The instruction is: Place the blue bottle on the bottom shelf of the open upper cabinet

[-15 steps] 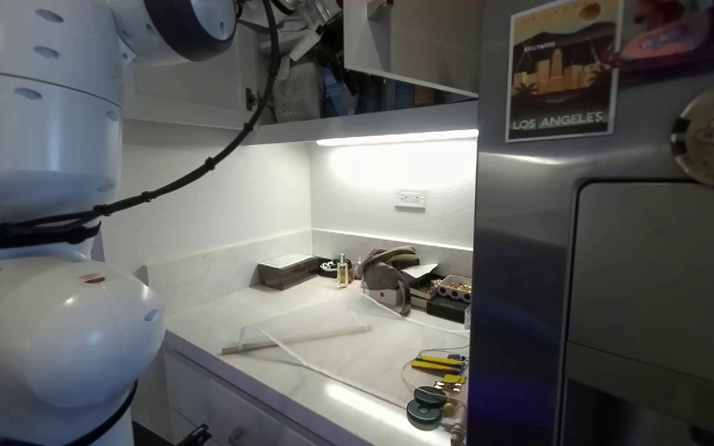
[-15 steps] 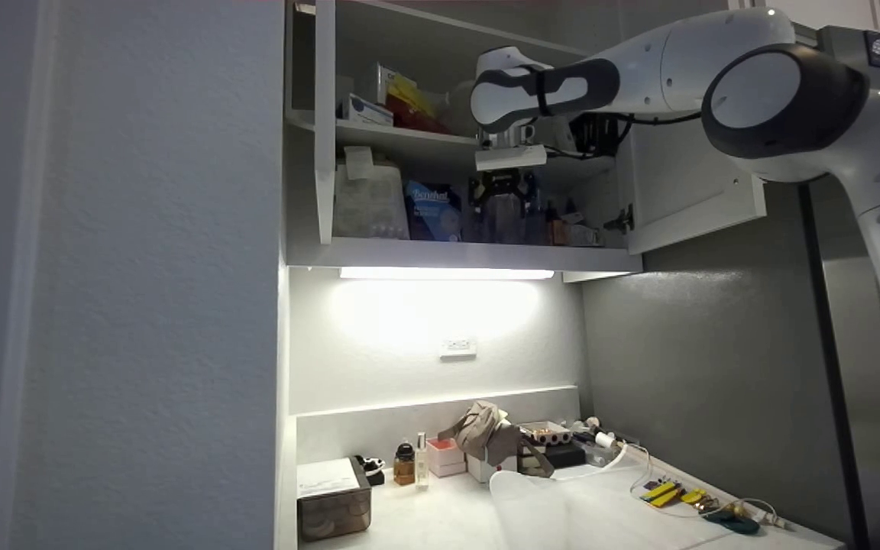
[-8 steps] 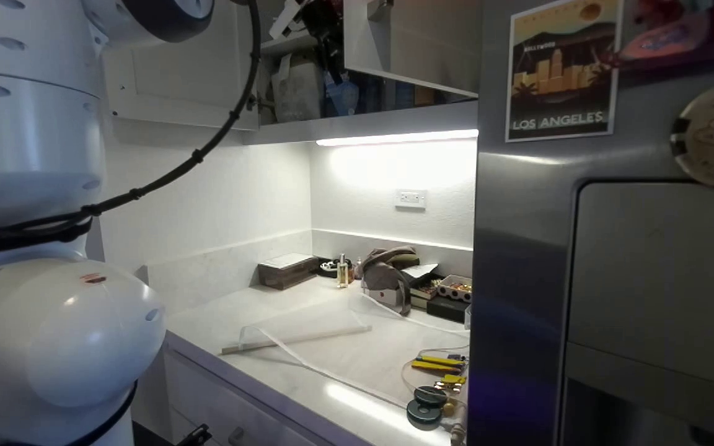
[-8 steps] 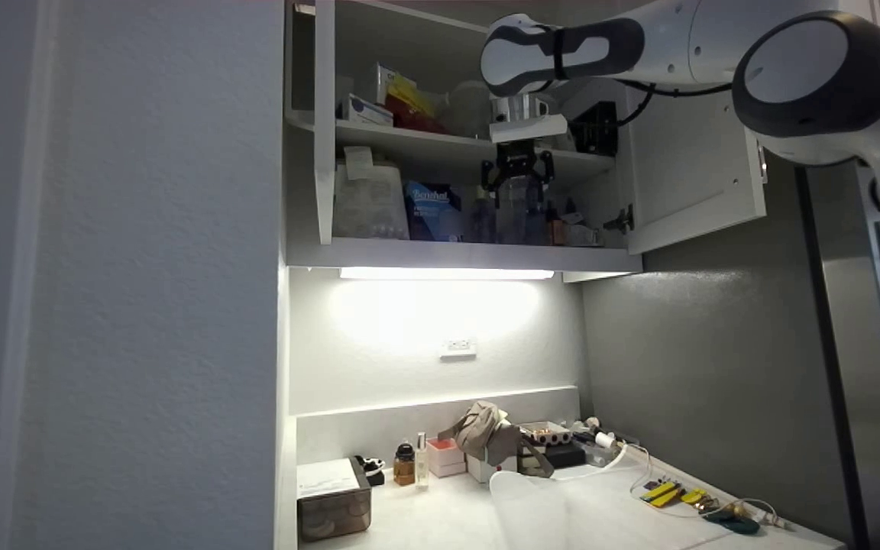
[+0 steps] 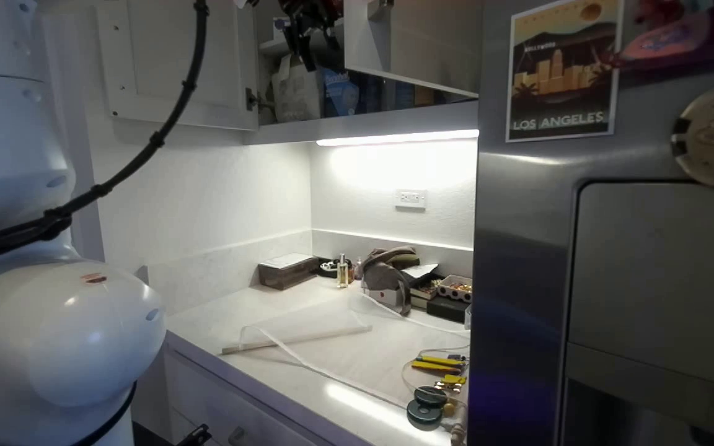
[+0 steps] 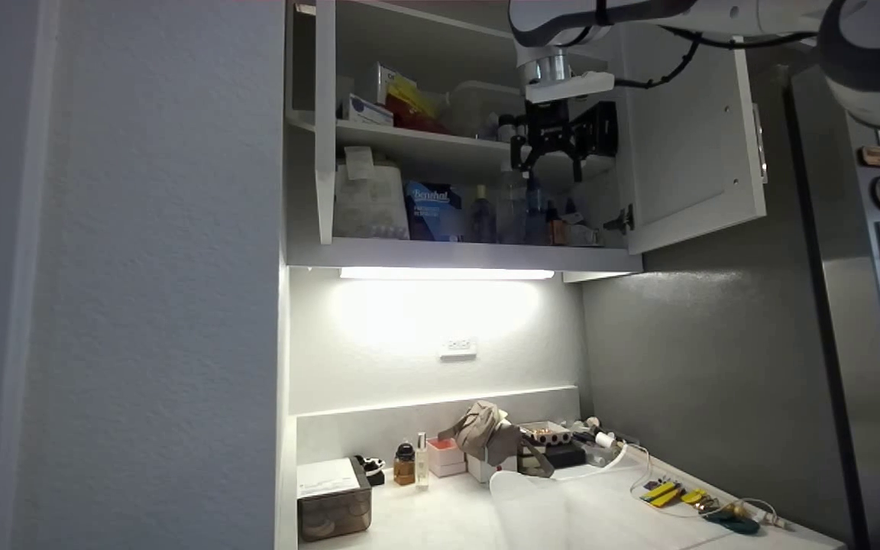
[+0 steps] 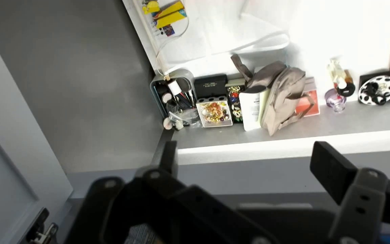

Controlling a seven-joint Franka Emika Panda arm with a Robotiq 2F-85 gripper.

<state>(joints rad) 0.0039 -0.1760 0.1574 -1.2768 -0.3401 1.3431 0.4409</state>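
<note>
wrist view looks down; both exterior views share cabinet (image 6: 440, 57) and counter (image 6: 425, 519).

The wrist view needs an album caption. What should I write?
Open jaws near the cabinet, with a brown bag and a box of trinkets on the counter below.

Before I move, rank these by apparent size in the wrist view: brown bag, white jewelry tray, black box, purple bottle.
Largest to smallest:
brown bag
white jewelry tray
black box
purple bottle
</note>
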